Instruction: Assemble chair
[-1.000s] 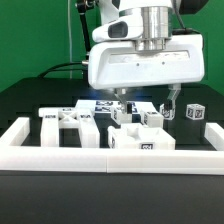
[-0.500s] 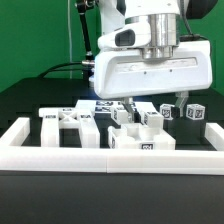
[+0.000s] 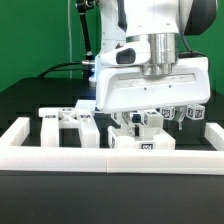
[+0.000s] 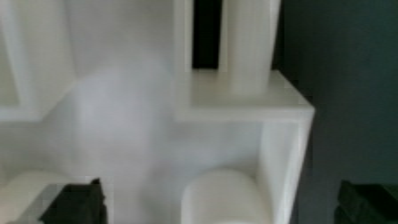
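The chair is in loose white parts with black-and-white tags. In the exterior view, a blocky part (image 3: pixel 141 143) stands at the front centre, a bar-and-leg cluster (image 3: pixel 68 121) lies to its left, and a small tagged block (image 3: pixel 196 113) sits at the right. My gripper (image 3: pixel 148 120) hangs low over the central parts, open, with one finger on each side of a white piece. The wrist view shows that white piece (image 4: pixel 214 110) very close and blurred. My gripper (image 4: pixel 217 205) straddles it, with dark fingertips (image 4: pixel 71 205) apart at the frame's edges and not pressing on it.
A long white border rail (image 3: pixel 60 160) runs along the front and turns back at both ends. The table top (image 3: pixel 30 100) is black, with a green backdrop behind it. Cables hang behind the arm.
The gripper has come down toward the central chair parts and shifted slightly to the exterior view's right. The parts have not moved.
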### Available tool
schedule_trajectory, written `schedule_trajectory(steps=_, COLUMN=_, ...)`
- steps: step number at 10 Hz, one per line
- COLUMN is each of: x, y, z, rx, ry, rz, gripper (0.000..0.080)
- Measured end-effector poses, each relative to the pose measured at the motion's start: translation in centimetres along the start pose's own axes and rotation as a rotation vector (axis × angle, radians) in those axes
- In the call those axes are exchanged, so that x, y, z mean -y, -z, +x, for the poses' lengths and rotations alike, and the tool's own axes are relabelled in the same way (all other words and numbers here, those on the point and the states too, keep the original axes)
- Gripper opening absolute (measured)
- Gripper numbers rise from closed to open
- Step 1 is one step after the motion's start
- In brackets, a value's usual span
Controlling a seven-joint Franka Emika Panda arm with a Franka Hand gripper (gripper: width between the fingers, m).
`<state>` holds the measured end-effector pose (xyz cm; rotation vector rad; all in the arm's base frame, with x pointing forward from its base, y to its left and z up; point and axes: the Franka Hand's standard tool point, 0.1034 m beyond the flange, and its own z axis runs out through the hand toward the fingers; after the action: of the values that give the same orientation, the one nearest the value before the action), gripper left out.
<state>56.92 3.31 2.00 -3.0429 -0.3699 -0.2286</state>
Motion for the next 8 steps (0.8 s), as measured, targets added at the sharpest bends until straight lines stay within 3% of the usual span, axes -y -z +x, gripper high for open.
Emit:
schedule_trajectory(steps=2, x=0.24, y=-0.84, z=-0.37, rx=-0.002, ry=0.003, rz=-0.001, gripper=0.0649)
schedule_trajectory(steps=4, x=0.34, y=-1.08, z=-0.54, rx=-0.004, ry=0.005, rz=-0.002, gripper=0.0386)
schedule_trajectory(steps=5, x=0.35, y=-1.10, z=-0.55, rx=-0.003, ry=0.005, rz=-0.001, gripper=0.0386)
schedule_trajectory(steps=6, x=0.35, y=-1.11, z=-0.55, rx=-0.003, ry=0.005, rz=-0.001, gripper=0.0204)
schedule_trajectory(steps=7, x=0.36, y=-1.11, z=-0.56, rx=-0.003, ry=0.005, rz=-0.001, gripper=0.0077)
schedule_trajectory(steps=8, x=0.35, y=-1.09, z=-0.52, rx=-0.004, ry=0.005, rz=-0.002, gripper=0.0077)
